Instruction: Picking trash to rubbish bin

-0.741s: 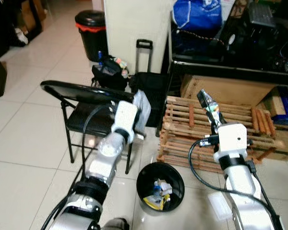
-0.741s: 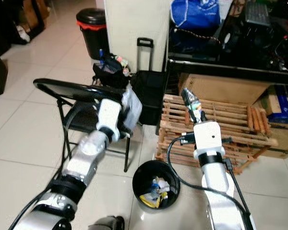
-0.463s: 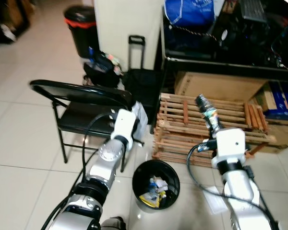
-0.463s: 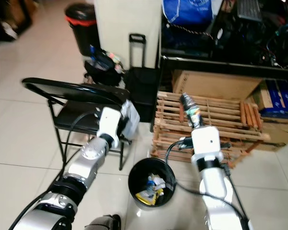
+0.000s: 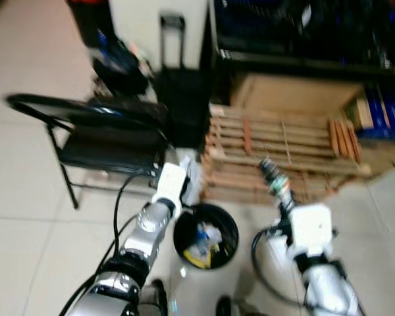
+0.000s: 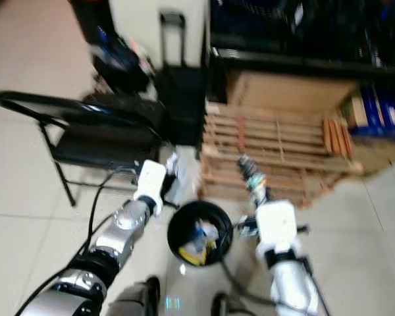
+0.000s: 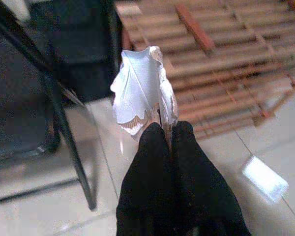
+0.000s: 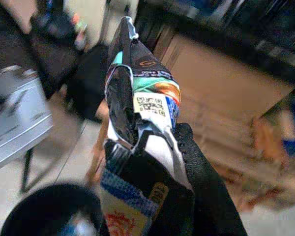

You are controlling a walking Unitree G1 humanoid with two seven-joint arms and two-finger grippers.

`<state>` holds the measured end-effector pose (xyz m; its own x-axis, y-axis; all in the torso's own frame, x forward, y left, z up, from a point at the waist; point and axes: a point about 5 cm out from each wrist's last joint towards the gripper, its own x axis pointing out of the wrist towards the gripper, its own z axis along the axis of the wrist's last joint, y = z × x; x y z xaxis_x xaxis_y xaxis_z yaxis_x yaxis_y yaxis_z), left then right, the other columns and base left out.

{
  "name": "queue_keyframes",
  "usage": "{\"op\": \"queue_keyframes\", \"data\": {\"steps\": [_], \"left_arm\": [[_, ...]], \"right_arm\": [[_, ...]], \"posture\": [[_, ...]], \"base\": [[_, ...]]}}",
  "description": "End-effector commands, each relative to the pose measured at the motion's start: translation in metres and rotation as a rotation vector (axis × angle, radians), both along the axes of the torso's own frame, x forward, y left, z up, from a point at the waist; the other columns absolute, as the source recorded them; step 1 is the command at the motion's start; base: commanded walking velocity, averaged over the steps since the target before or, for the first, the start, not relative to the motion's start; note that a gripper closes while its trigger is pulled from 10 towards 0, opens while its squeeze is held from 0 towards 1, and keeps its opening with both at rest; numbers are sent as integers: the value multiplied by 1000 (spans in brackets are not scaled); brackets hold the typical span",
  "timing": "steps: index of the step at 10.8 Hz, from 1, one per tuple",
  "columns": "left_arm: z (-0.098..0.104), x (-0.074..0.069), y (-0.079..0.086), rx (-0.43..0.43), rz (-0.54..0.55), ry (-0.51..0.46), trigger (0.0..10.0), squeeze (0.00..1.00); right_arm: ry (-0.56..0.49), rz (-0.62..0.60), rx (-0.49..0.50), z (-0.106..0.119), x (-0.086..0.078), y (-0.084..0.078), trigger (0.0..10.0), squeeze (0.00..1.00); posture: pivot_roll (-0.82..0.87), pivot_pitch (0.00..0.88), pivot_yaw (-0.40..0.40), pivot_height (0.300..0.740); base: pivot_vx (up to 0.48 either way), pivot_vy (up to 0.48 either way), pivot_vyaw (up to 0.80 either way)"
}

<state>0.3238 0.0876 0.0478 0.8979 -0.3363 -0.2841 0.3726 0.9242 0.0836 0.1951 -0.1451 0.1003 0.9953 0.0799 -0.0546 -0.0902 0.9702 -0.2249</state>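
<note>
Both arms reach forward over the floor with trash in their claws, most likely so each piece can be let go into the rubbish bin (image 5: 205, 236), a round black tub that stands below and between them with scraps already inside. The left gripper (image 7: 162, 129) has its fingers pressed together on a crumpled white paper (image 7: 141, 92), which sticks up past the fingertips; the bin sits just beside and below this claw, toward the robot's right. The right gripper (image 8: 152, 135) pinches a colourful snack wrapper (image 8: 142, 83), held upright ahead of the claw, with the bin's dark rim below it and toward the robot's left. Beyond both claws lie a wooden slat crate (image 5: 276, 148) and, past the left claw, a black folding chair (image 5: 99, 135). The head views are blurred, so they give the layout of arms, bin and furniture but not the grips. The wrist views supply those: the left one shows the paper's folds between the closed fingers and a small pale object (image 7: 264, 178) on the tiles beyond the claw; the right one shows the wrapper's printed code and the bin edge beneath.
</note>
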Motion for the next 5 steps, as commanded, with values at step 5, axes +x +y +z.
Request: {"op": "queue_keyframes", "data": {"steps": [5], "left_arm": [[-24, -15, -25, -12, -28, 146, 10000, 0]], "right_arm": [[244, -14, 63, -42, -34, 1, 10000, 0]], "posture": [[-74, 338, -116, 740]], "base": [[0, 0, 0]]}}
